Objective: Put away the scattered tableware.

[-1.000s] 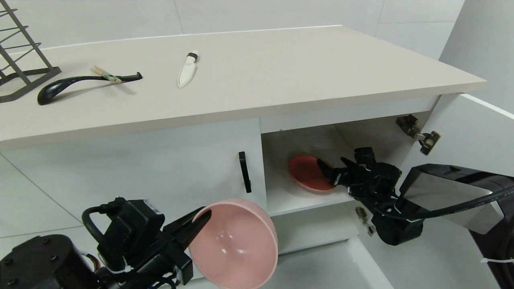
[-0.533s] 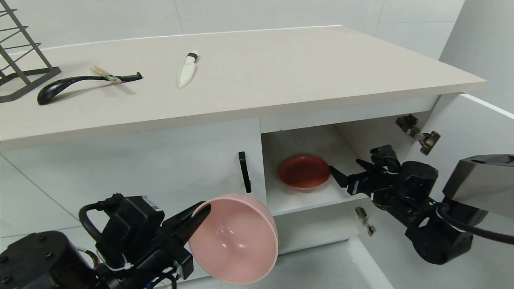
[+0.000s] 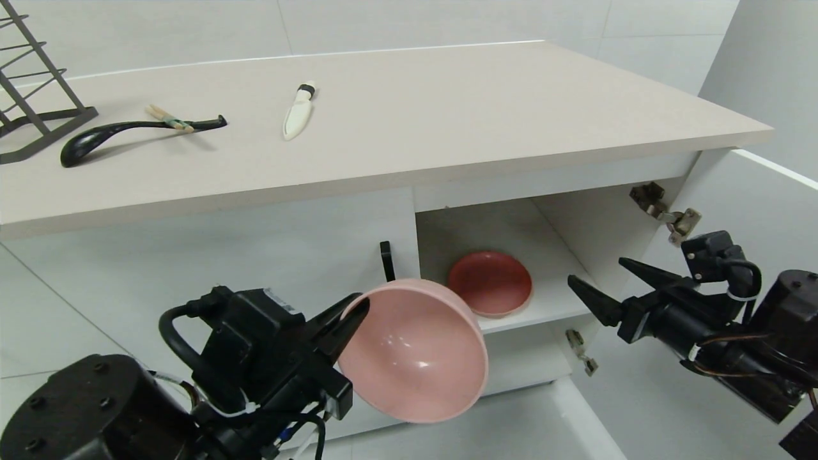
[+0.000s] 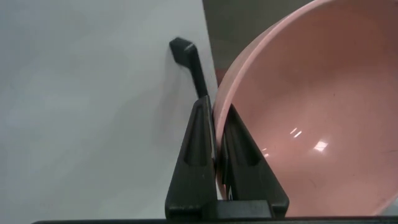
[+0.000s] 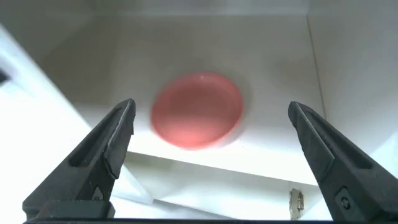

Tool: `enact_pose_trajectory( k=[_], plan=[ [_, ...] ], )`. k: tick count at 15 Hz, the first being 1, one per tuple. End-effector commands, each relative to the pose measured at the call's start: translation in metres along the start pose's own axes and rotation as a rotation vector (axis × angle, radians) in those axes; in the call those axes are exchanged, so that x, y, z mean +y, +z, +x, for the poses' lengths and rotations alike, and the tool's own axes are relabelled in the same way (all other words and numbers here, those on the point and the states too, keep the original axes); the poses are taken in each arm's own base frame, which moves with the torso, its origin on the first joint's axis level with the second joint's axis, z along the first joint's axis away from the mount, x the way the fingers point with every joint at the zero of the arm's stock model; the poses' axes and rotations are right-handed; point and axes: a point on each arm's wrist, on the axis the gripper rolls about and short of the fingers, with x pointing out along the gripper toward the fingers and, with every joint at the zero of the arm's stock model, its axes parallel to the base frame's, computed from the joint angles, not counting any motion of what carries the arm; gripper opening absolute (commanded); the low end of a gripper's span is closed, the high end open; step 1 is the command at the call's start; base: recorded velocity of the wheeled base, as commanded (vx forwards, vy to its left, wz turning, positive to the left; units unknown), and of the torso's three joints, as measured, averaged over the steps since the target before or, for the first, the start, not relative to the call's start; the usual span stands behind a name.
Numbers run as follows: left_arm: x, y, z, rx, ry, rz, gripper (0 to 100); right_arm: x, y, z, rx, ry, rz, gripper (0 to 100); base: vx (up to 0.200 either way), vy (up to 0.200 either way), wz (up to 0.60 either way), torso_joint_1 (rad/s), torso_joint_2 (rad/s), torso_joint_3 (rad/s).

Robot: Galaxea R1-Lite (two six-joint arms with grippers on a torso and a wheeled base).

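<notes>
Tableware lies in two places as we look on. A pale pink round bowl (image 3: 415, 351) hangs in the air in front of the white cabinet's closed left door (image 3: 255, 255), tilted so that its hollow faces us. The left gripper (image 3: 351, 316) is clamped on its rim, one finger inside and one outside; the left wrist view shows the fingers (image 4: 200, 140) pinching the rim just beside the door's black bar handle (image 4: 189, 62).

Inside the open right compartment, a red shallow dish (image 3: 491, 283) sits flat on the white shelf (image 3: 549, 306), close to its front edge. The right gripper (image 3: 594, 269) hovers outside the compartment, its fingers spread wide and holding nothing, apart from the dish.

On the beige counter (image 3: 479, 108), a black long-handled ladle (image 3: 128, 131) lies near the left edge with a pair of wooden chopsticks (image 3: 167, 118) across its handle, beside a dark wire rack (image 3: 32, 96) at the left edge. A white sheathed knife (image 3: 299, 112) lies apart from them, farther toward the counter's middle.
</notes>
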Motion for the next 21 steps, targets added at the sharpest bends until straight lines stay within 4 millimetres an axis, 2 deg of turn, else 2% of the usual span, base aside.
enact_pose_trajectory(
  k=[1,4,5,8,14,18,21],
  plan=[
    [-0.021,0.007,0.018,-0.038,-0.034,0.002,0,0.002,0.012,-0.030,-0.029,-0.003,-0.001,100,0.000,0.000,0.00,0.000,0.00,0.000],
    [-0.035,-0.003,0.038,-0.013,-0.049,0.030,0,-0.002,0.008,-0.034,-0.005,-0.024,0.004,100,0.000,0.000,0.00,0.000,0.00,0.000],
    [-0.045,-0.011,0.050,0.009,-0.049,0.038,0,-0.002,0.010,-0.033,-0.014,-0.023,0.003,100,0.000,0.000,0.00,0.000,0.00,0.000],
    [-0.060,-0.012,0.079,-0.022,-0.010,0.027,0,-0.003,0.010,-0.032,-0.017,-0.025,-0.003,100,0.000,0.000,0.00,0.000,0.00,0.000],
    [-0.072,-0.024,0.103,-0.021,0.002,0.101,0,-0.003,0.023,-0.029,-0.078,-0.027,-0.017,100,0.000,0.000,0.00,0.000,0.00,0.000],
    [-0.084,-0.021,0.150,-0.094,0.129,0.091,0,-0.003,0.030,-0.031,-0.110,-0.026,-0.021,100,0.000,0.000,0.00,0.000,0.00,0.000],
    [-0.090,-0.026,0.160,-0.098,0.146,0.078,0,-0.002,0.033,-0.034,-0.123,-0.024,-0.022,100,0.000,0.000,0.00,0.000,0.00,0.000]
  ],
)
